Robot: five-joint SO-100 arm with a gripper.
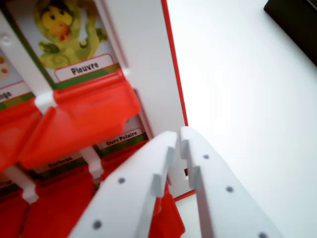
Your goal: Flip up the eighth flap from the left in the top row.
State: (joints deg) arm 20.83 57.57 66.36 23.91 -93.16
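A white game board [148, 59] with a thin red edge fills the wrist view's left. In its upper part a card [64, 34] shows a green octopus labelled "Pieuvre". Below it a red flap [84, 119] hangs tilted from a white hinge bar, and a neighbouring red flap [12, 134] sits at the left edge. Under them lies a strip labelled "Ours Polaire" [119, 139], then more red flaps [59, 203]. My gripper [178, 136] has white fingers [218, 188] rising from the bottom. The tips are almost together, empty, just right of the tilted flap near the board's right edge.
To the right of the board spreads a bare white table [247, 109]. A dark object [297, 20] cuts into the top right corner. White hinge posts [91, 161] stand between the flaps.
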